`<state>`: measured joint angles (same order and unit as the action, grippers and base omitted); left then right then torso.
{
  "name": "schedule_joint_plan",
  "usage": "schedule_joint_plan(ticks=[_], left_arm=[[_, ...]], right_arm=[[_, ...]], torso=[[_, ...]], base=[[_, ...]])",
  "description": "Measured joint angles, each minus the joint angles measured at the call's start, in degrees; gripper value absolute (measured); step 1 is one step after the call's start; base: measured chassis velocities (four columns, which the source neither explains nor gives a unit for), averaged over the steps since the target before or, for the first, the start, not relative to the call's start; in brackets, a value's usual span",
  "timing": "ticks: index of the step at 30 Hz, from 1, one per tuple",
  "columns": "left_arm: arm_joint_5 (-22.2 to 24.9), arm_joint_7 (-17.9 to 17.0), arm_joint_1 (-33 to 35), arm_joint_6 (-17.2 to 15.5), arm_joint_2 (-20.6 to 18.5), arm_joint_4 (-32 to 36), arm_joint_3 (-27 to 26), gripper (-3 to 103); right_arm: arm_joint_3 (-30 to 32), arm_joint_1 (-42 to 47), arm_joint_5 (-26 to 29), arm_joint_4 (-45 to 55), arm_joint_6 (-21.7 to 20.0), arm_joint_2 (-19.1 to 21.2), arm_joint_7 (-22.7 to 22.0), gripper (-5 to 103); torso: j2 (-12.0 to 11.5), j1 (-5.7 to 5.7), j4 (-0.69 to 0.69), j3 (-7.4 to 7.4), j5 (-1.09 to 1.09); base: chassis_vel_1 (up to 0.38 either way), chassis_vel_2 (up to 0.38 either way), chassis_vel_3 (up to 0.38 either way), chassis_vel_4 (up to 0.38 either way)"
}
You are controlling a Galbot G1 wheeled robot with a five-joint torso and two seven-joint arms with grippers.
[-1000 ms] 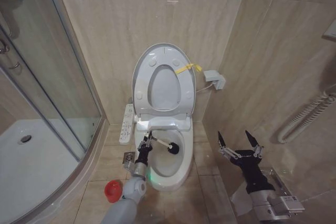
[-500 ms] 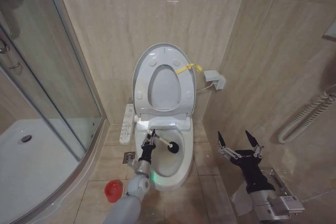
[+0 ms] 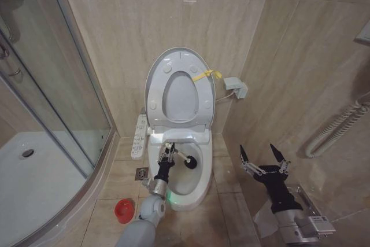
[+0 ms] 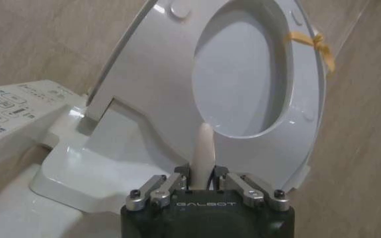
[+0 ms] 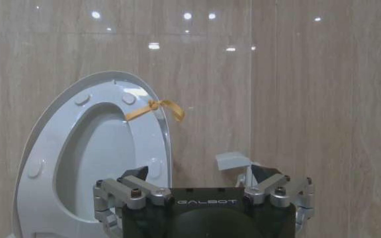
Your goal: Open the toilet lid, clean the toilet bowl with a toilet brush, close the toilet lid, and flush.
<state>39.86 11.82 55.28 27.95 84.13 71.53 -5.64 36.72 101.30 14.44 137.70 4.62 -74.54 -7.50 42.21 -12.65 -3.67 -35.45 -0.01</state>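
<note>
Your toilet brush (image 3: 184, 158) sat low in the centre of the frame, its dark head down inside the toilet bowl (image 3: 199, 192) and its white handle running up and to the left, across the bowl's width. The handle's upper end was pinched in your left end effector (image 3: 167, 154), pressed together on the stick just over the bowl's left rim; in the left wrist view the handle (image 4: 203, 151) stood straight out between the closed fingers (image 4: 156, 187). So the brush head lay right of and slightly below that grip, and any scrubbing stroke would run along that slanted axis. Behind the bowl, in the middle of the frame, the toilet lid (image 3: 155, 73) stood raised against the wall with the seat ring (image 3: 202, 102) folded up on it and a yellow ribbon (image 3: 207, 75) at its right edge. Your right end effector (image 3: 263, 159) waited in the lower right, well apart from the toilet, fingers spread and holding nothing. The left arm was clearly the one nearer the toilet. A red holder cup (image 3: 124, 210) sat on the floor at lower left.
</note>
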Motion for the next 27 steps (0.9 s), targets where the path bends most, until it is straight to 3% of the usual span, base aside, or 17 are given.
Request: schedule_joint_plan(ticks=[2, 5, 7, 9, 13, 16, 20, 23, 27], left_arm=[[0.5, 0.4, 0.6, -0.1, -0.2, 0.4, -0.2, 22], [-2.6, 0.7, 0.7, 0.8, -0.3, -0.3, -1.0, 22], [-7.1, 0.5, 0.5, 2.0, -0.5, -1.7, -1.6, 22], [-8.0, 0.3, 0.3, 2.3, -0.6, -2.2, -1.8, 22], [-6.1, 0.3, 0.0, 2.2, -0.5, -2.5, -1.9, 22], [0.2, 0.6, -0.1, 0.9, -0.2, -0.5, -1.1, 22], [5.0, 0.7, 0.1, -0.5, 0.0, 1.7, -0.5, 22], [5.0, 0.5, 0.2, -0.7, -0.1, 2.0, -0.6, 22], [-1.4, -0.3, 0.3, 0.5, -0.2, -0.3, -1.4, 22]], right_arm=[[0.0, 0.0, 0.0, 0.0, 0.0, 0.0, 0.0, 100], [0.0, 0.0, 0.0, 0.0, 0.0, 0.0, 0.0, 100], [0.0, 0.0, 0.0, 0.0, 0.0, 0.0, 0.0, 100], [0.0, 0.0, 0.0, 0.0, 0.0, 0.0, 0.0, 100], [0.0, 0.0, 0.0, 0.0, 0.0, 0.0, 0.0, 100], [0.0, 0.0, 0.0, 0.0, 0.0, 0.0, 0.0, 100], [0.0, 0.0, 0.0, 0.0, 0.0, 0.0, 0.0, 100], [0.0, 0.0, 0.0, 0.0, 0.0, 0.0, 0.0, 100], [0.0, 0.0, 0.0, 0.0, 0.0, 0.0, 0.0, 100]], torso=[[0.0, 0.0, 0.0, 0.0, 0.0], [0.0, 0.0, -0.01, 0.0, 0.0], [0.0, 0.0, -0.01, 0.0, 0.0], [0.0, 0.0, -0.01, 0.0, -0.01], [0.0, 0.0, 0.01, 0.0, 0.01], [0.0, 0.0, 0.01, 0.0, 0.01], [0.0, 0.0, 0.01, 0.0, 0.02], [0.0, 0.0, 0.01, 0.0, 0.02], [0.0, 0.0, 0.0, 0.0, 0.01]], base=[[0.0, 0.0, 0.0, 0.0], [0.0, 0.0, 0.0, 0.0], [0.0, 0.0, 0.0, 0.0], [0.0, 0.0, 0.0, 0.0], [0.0, 0.0, 0.0, 0.0], [0.0, 0.0, 0.0, 0.0], [0.0, 0.0, 0.0, 0.0], [0.0, 0.0, 0.0, 0.0], [0.0, 0.0, 0.0, 0.0]])
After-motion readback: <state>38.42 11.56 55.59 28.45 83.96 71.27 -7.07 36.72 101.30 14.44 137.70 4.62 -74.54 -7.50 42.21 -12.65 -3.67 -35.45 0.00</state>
